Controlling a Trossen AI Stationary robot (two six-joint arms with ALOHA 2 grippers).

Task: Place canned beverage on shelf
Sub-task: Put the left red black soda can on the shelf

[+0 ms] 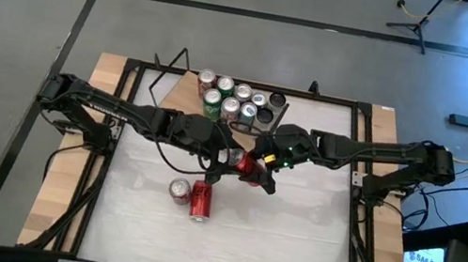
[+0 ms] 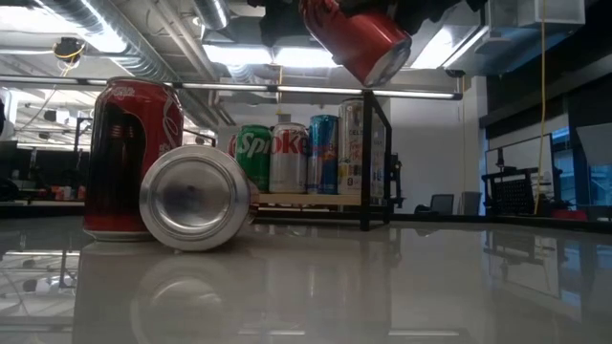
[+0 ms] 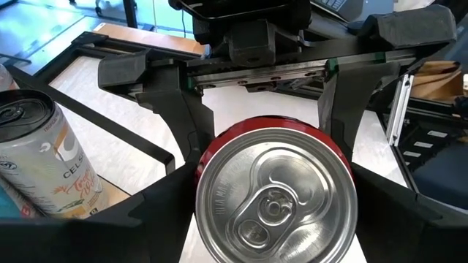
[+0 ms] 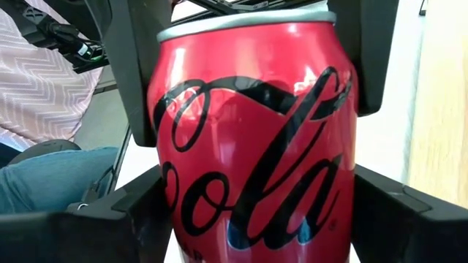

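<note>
While nine cans crowd the shelf (image 1: pixel 186 88), both tools (image 1: pixel 243 163) clamp one red can (image 1: pixel 245 164) just before it.

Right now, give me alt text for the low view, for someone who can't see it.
A red cola can hangs tilted in the air at the top of the picture. On the glossy pale tabletop a second red can stands upright beside a silver can lying on its side, with a row of cans on a wooden shelf behind.
</note>
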